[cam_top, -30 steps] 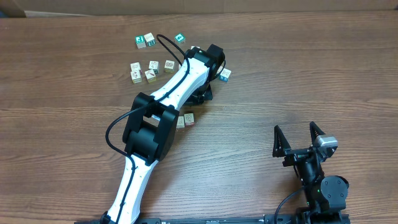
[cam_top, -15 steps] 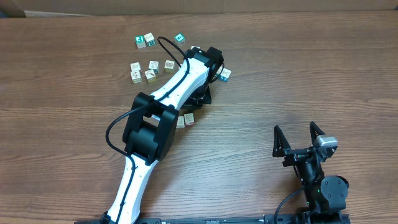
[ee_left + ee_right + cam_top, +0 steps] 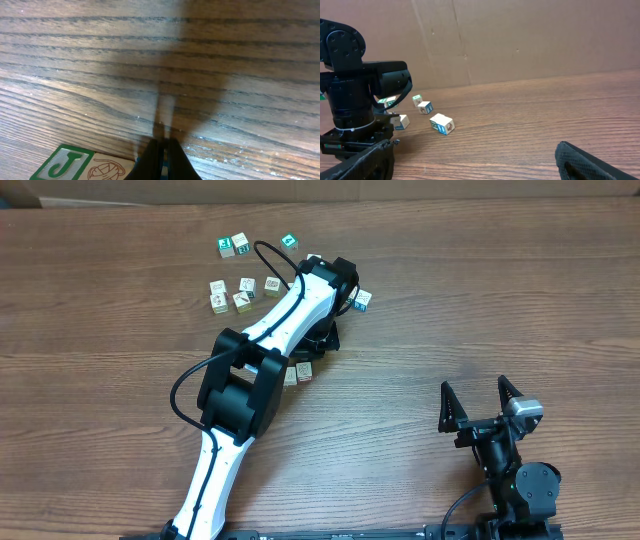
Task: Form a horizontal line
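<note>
Up at the far left of the desk (image 3: pixel 480 290), I'm looking at the horizontal line (image 3: pixel 246 285) — right now it's lying as a loose row of three pale cubes with gaps between them, nothing touching. Two more pale cubes (image 3: pixel 230 302) are sitting just below it. My left arm (image 3: pixel 290 310) is reaching across beside that cluster, and it's hiding its own tip from the overhead view. On the left wrist view the left fingers (image 3: pixel 176 159) are clenched together, pointing down at bare wood, with a green-lettered cube (image 3: pixel 62 165) just beside them. I can't tell whether anything is pinched between them. The right fingers (image 3: pixel 446 405) are standing wide apart, holding nothing, well away from the cubes.

I'm judging these little wooden cubes as light, hard and rigid — not fragile, but quick to skate on this smooth grain. I'm thinking a squeeze across two opposite flat faces, or a nudge square on one face. Catching a corner is likely to spin them.
</note>
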{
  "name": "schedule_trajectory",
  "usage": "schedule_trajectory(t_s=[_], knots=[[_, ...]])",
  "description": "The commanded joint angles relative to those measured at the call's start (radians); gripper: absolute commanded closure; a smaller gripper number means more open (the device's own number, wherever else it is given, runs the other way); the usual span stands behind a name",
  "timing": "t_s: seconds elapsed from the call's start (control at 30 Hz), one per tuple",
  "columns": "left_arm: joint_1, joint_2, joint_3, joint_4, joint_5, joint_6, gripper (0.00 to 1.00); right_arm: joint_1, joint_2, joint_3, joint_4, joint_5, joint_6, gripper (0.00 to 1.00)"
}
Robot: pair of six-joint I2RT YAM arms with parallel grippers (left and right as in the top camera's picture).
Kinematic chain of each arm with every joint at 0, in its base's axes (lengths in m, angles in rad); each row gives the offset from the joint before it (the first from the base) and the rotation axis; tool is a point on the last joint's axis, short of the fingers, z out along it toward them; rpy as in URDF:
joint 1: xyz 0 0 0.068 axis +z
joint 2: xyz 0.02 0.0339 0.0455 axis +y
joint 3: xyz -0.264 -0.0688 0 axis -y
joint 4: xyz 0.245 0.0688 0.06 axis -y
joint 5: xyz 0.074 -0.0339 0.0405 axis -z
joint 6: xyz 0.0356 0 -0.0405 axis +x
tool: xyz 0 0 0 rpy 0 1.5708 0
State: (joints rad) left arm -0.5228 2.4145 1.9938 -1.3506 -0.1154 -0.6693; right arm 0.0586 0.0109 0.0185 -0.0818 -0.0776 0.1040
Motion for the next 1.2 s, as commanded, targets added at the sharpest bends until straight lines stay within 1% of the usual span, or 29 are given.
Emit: schedule_trajectory(t_s=[0.0, 1.17], knots=[[0.005, 0.018, -0.014, -0.010, 0.011, 0.019, 0.96, -0.005, -0.008, -0.010, 0.004, 0.006, -0.004, 0.00], [-0.021, 0.018, -0.029, -0.023, 0.007, 0.019, 0.96, -0.005, -0.008, -0.010, 0.004, 0.006, -0.004, 0.00]])
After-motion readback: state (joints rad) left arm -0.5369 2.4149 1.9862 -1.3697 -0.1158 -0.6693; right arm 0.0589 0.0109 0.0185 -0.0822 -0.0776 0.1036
